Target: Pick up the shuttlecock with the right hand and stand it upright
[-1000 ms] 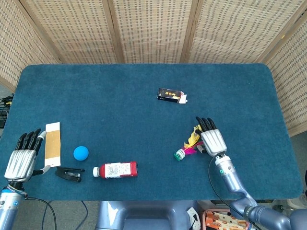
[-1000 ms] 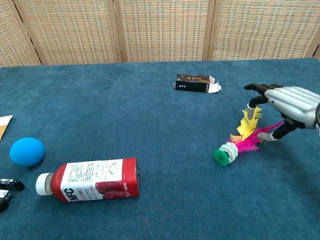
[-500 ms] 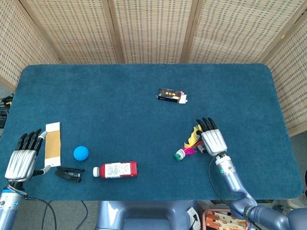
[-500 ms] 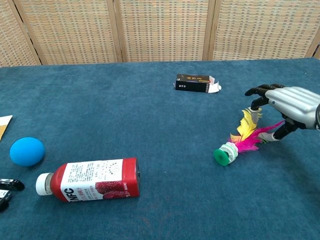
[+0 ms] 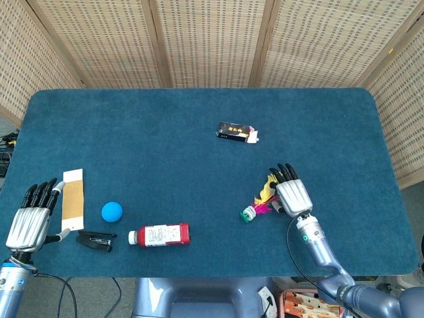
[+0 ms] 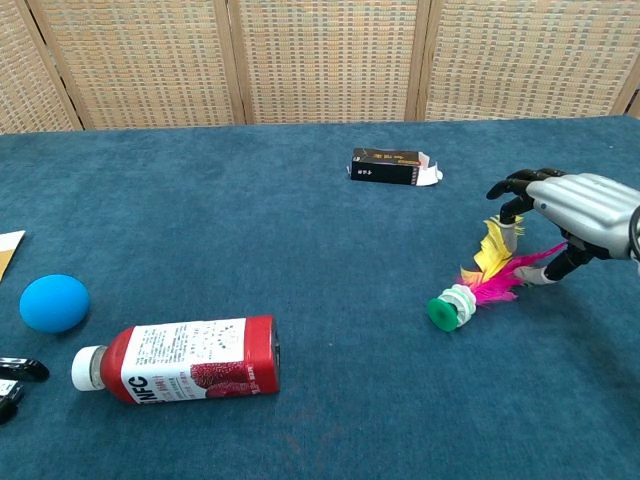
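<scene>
The shuttlecock (image 5: 258,203) (image 6: 482,284) lies on its side on the blue cloth, its green base pointing to the front left and its yellow and pink feathers to the back right. My right hand (image 5: 292,193) (image 6: 578,206) hovers over the feathers with its fingers arched downward. The fingertips (image 6: 508,212) reach the tips of the yellow feathers, and the thumb sits by the pink ones. The hand has no closed grip on it. My left hand (image 5: 30,221) hovers at the table's front left corner, fingers straight, holding nothing.
A small black box (image 5: 236,132) (image 6: 392,166) lies behind the shuttlecock. A red bottle (image 5: 161,234) (image 6: 180,358) lies on its side at the front, with a blue ball (image 5: 112,211) (image 6: 54,302), a black stapler (image 5: 96,239) and a cardboard strip (image 5: 73,199) further left.
The right hand's fingers have curled down a little more onto the yellow feathers. The shuttlecock lies where it was, and the left hand has not moved.
</scene>
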